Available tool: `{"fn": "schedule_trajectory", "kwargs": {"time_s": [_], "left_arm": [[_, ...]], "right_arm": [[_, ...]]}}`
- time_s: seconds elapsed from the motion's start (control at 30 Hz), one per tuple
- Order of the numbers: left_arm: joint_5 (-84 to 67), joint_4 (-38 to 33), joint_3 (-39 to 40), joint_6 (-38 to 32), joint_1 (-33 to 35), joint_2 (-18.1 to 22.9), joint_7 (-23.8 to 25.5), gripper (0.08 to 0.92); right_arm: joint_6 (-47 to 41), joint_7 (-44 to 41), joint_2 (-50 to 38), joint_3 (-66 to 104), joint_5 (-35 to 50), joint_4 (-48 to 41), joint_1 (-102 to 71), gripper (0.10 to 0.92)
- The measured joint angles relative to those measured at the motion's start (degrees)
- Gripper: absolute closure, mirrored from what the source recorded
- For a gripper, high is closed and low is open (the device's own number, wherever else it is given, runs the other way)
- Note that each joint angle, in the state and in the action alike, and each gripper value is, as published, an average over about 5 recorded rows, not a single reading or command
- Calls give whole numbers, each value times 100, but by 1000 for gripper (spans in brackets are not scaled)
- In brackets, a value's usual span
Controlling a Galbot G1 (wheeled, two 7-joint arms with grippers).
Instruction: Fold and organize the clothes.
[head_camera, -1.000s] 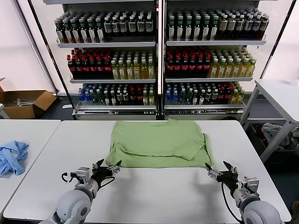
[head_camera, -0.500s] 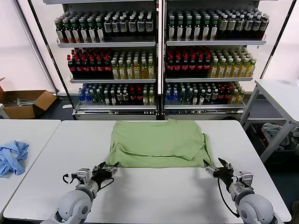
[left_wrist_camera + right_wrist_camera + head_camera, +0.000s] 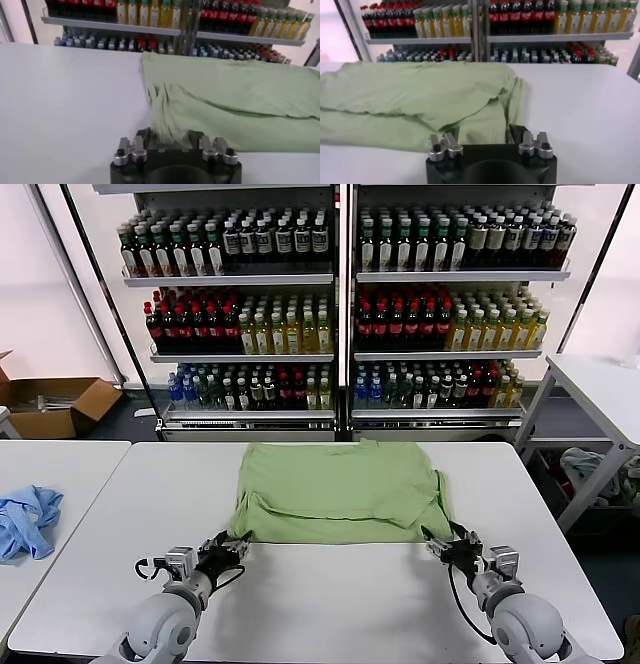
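The light green shirt lies folded flat on the white table, its print and buttons hidden. My left gripper is open at the shirt's near left corner. In the left wrist view the puckered corner of the shirt lies between the spread fingers of the left gripper. My right gripper is open at the near right corner. In the right wrist view the shirt's edge lies between the spread fingers of the right gripper.
A pale blue garment lies on a separate table at the left. Shelves of bottles stand behind the table. A cardboard box sits on the floor far left. Another white table stands at the right.
Both grippers have moved down at the shirt's near edge. The right one has also shifted left onto the right corner. The shirt has not moved.
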State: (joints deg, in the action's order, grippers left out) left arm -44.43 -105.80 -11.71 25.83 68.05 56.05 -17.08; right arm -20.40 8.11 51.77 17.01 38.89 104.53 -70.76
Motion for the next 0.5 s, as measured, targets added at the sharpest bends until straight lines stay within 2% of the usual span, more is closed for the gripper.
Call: {"fn": "schedule_trajectory", "kwargs": {"time_s": [0.23, 0.37, 0.5], "left_arm": [[46, -22, 63, -3, 34, -41, 72, 787], [94, -56, 99, -34, 38, -78, 113, 891], [147, -88, 123, -79, 37, -115, 130, 917]], "right_arm": [[29, -12, -13, 5, -33, -6, -16, 629], [25, -8, -50, 29, -41, 46, -23, 764], [17, -10, -108, 61, -90, 139, -70, 872]]}}
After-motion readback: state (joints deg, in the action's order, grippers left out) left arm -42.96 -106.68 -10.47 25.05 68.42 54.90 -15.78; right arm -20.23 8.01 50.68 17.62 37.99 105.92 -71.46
